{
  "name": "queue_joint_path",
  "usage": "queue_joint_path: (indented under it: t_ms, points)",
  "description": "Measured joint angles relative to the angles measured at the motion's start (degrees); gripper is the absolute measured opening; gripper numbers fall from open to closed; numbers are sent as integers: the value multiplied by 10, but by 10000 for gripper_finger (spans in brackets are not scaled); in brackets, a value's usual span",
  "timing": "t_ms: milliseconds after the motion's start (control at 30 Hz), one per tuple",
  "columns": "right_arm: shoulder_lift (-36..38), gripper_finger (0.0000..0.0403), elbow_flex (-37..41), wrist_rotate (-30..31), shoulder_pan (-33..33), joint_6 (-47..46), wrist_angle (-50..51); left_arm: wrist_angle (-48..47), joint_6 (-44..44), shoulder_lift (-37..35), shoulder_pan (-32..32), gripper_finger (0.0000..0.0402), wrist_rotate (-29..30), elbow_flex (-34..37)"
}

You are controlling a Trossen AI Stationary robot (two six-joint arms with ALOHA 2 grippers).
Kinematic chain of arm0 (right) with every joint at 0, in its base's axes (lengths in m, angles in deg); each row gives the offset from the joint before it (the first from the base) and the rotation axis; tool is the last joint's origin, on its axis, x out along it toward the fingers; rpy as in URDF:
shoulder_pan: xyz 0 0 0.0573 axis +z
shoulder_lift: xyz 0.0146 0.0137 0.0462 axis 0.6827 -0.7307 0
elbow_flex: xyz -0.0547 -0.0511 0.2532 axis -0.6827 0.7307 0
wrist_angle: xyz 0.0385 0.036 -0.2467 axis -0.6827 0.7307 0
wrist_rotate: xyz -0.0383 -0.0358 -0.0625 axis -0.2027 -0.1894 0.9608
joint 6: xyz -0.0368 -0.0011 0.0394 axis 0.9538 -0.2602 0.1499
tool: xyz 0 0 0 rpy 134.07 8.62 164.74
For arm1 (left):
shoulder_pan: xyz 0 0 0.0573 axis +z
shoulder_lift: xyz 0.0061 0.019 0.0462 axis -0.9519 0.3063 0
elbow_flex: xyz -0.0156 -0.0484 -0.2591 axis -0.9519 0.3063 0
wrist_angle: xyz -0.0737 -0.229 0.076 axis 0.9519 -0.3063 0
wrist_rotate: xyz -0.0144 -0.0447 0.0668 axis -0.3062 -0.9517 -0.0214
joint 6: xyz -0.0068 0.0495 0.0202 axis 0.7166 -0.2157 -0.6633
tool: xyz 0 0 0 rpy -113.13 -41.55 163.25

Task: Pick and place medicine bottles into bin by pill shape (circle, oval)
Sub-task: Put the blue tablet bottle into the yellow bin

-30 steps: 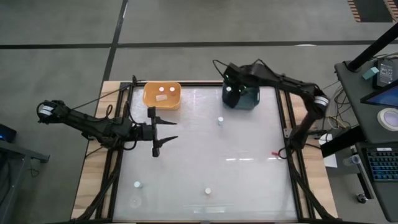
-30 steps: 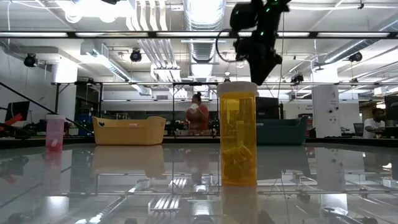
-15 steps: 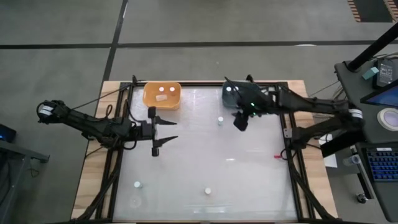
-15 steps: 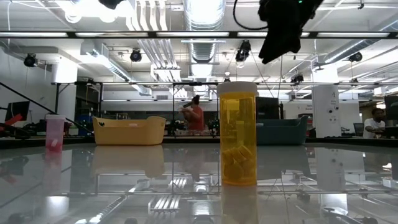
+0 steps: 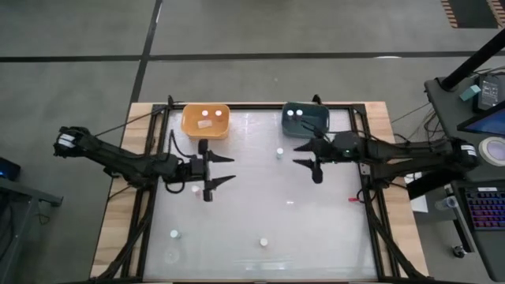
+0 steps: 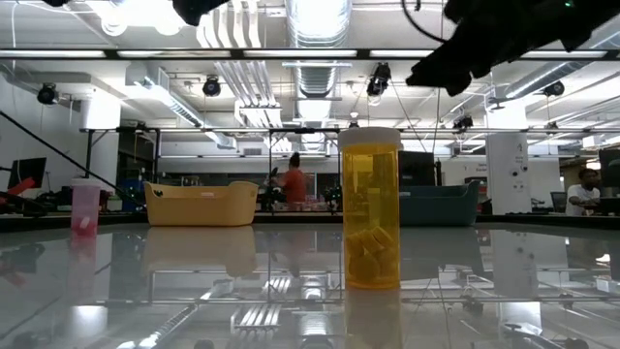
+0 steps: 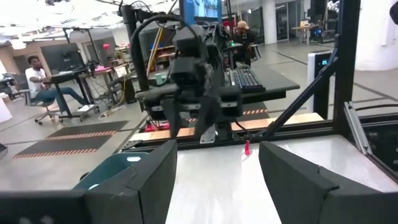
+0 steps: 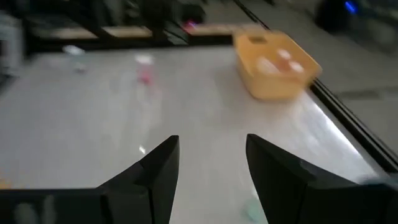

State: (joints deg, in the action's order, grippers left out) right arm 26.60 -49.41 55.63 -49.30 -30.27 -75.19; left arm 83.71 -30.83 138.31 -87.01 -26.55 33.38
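Behind the table [image 5: 316,229] lay an open lab w/ ceiling ducts, desks and seated people (seen in low and left wrist views). Yellow bin [image 5: 206,121] held two bottles; teal bin [image 5: 306,119] held two.

Loose bottles on the tabletop:
- one [image 5: 279,152] near centre, just in front of the teal bin
- one [image 5: 196,189] beside the left gripper
- two near the front edge [image 5: 174,233] [image 5: 263,242]

Amber bottle [image 6: 370,207] stood closest to the low camera; pink bottle [image 6: 85,207] at far left of that view.

Left gripper [image 5: 218,170]: jaws apart, empty, hovering mid-left of table. Right gripper [image 5: 311,154]: jaws apart, empty, in front of the teal bin.

Step in hand (judged): between placements, both arms free, neither on a target. Next move calls for: select a loose bottle, e.g. the centre one for the right arm, align jaws over the cap, descend, close; pill shape needs checking before choosing a bin.
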Motion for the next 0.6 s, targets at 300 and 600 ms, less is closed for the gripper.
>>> queue_joint_path:
  t_ms: [300, 600]
  points:
    - [115, 170, 74, -64, 0, 69, -65, 18, 32, 76, 33, 212, -2, -50]
    - [185, 153, 110, -78, 0, 77, -67, -40, 98, 145, 87, 212, -37, -127]
